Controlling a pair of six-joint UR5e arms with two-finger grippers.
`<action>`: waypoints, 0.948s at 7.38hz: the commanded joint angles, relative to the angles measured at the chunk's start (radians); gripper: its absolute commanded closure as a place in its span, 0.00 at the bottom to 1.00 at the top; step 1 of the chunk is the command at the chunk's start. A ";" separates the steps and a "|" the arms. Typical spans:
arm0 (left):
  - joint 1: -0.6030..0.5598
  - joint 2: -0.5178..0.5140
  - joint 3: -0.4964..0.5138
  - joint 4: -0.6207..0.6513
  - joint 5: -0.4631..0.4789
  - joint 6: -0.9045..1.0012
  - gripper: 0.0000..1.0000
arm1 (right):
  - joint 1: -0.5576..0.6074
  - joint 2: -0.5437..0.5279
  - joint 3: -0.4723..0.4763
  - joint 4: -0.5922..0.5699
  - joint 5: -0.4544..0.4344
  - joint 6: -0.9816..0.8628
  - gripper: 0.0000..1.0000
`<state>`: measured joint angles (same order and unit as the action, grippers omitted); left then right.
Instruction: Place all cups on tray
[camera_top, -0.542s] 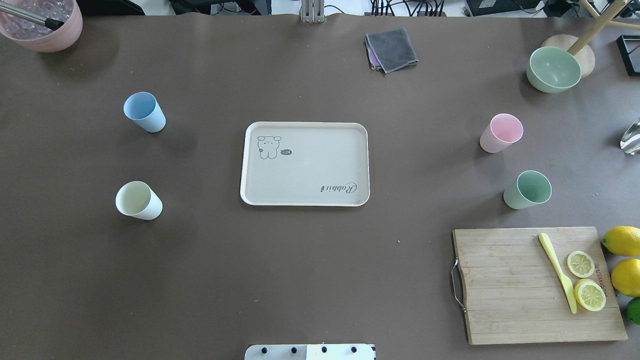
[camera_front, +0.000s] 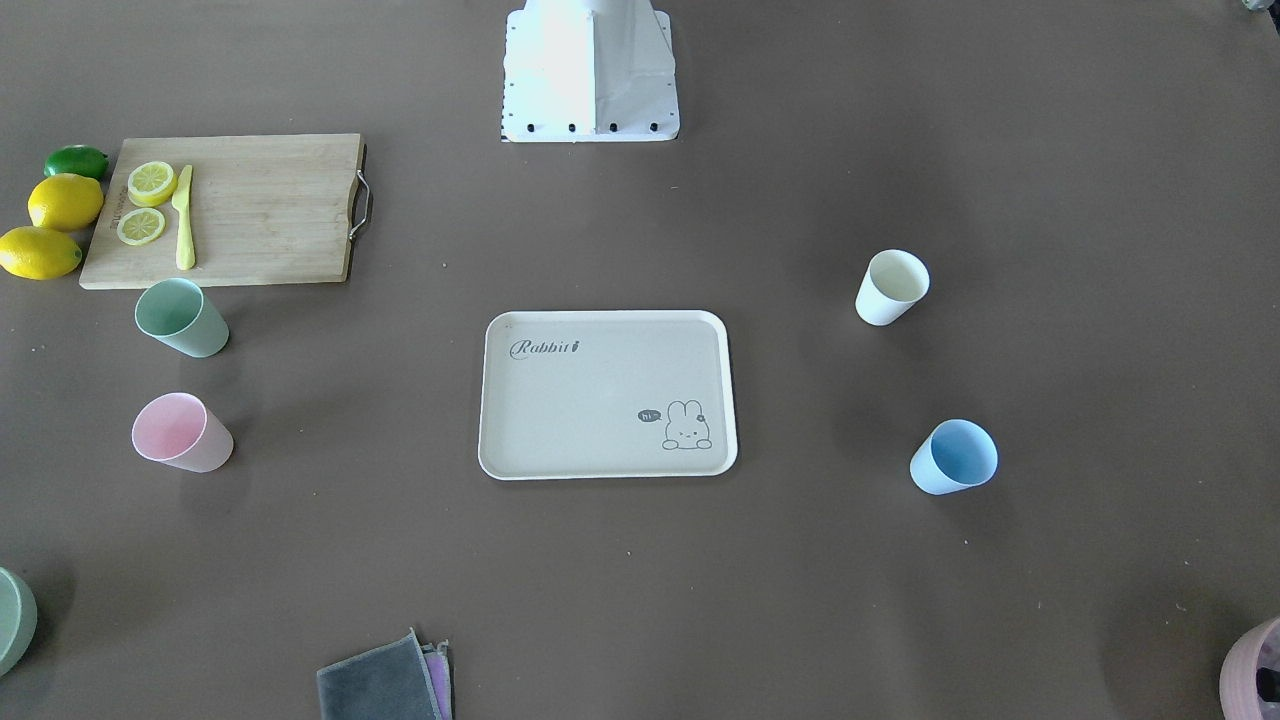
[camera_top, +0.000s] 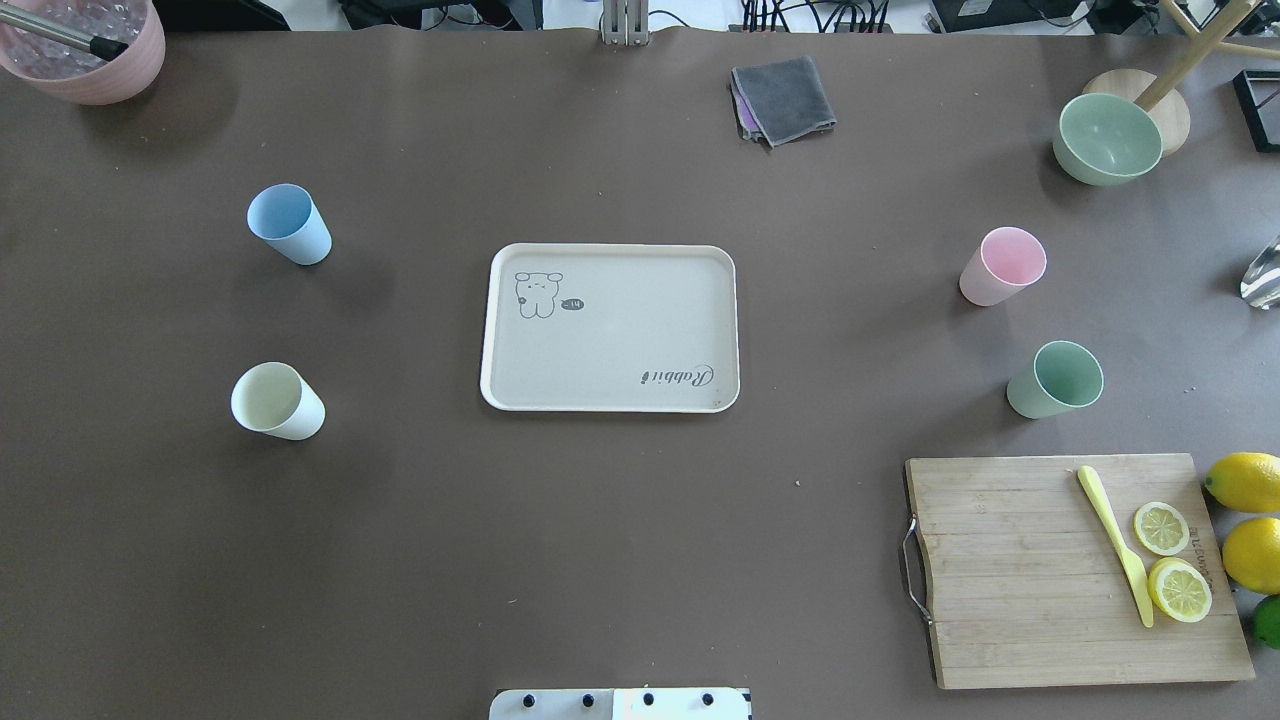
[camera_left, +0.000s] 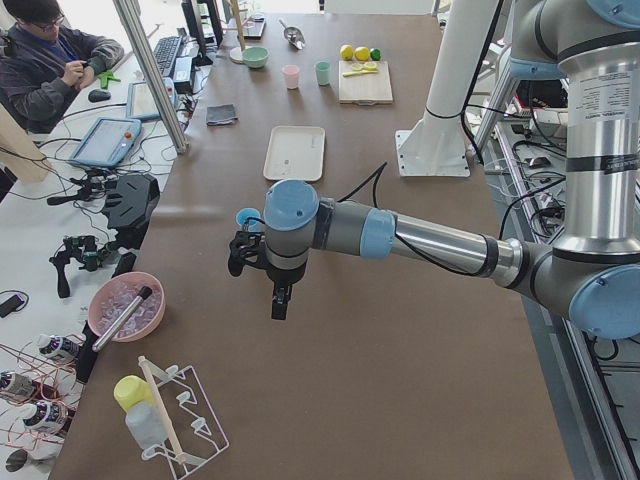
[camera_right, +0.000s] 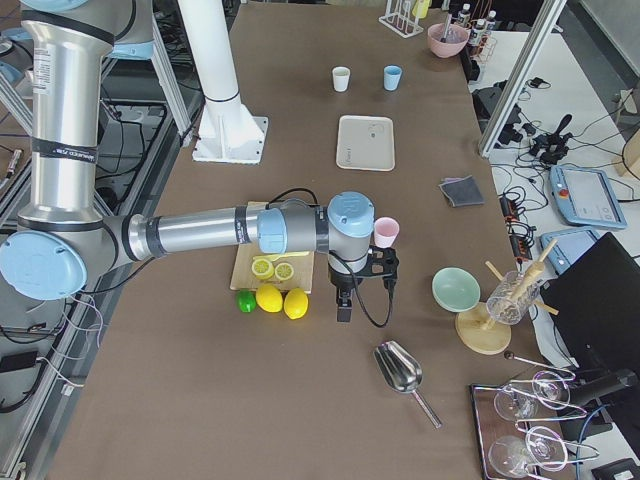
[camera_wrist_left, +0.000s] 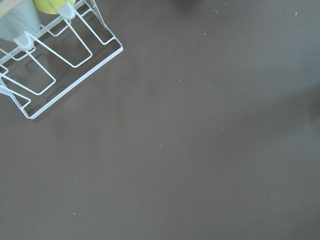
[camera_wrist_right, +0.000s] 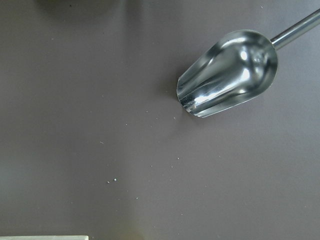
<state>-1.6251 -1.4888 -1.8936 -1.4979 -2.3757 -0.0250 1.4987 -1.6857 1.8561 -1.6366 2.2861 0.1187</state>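
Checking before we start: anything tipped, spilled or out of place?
Nothing stands out. The mint green plastic cup, pink cup, cream-white cup and light blue cup stand upright; the flat beige rectangular tray lies empty.

A brown-covered table (camera_top: 620, 560) runs alongside a cluttered white desk (camera_left: 35, 225) under even light.

Beige tray (camera_front: 590, 400), table (camera_front: 640, 580) centre. Mint green cup (camera_front: 182, 318) and pink cup (camera_front: 182, 432) upright at view's left; cream-white cup (camera_front: 891, 288) and light blue cup (camera_front: 954, 457) upright at right. All four on the table, well apart from the tray.
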 joint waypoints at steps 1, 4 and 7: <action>0.001 -0.010 -0.013 -0.008 -0.002 -0.001 0.02 | 0.000 0.018 0.006 0.000 -0.002 0.001 0.00; -0.001 -0.010 -0.001 -0.273 -0.007 -0.013 0.02 | 0.024 0.101 0.037 0.001 -0.002 0.015 0.00; 0.001 -0.085 0.068 -0.372 -0.037 -0.065 0.02 | 0.063 0.118 0.042 0.058 -0.008 -0.037 0.00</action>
<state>-1.6258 -1.5532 -1.8363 -1.8481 -2.3971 -0.0730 1.5500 -1.5623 1.9017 -1.6215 2.2820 0.1079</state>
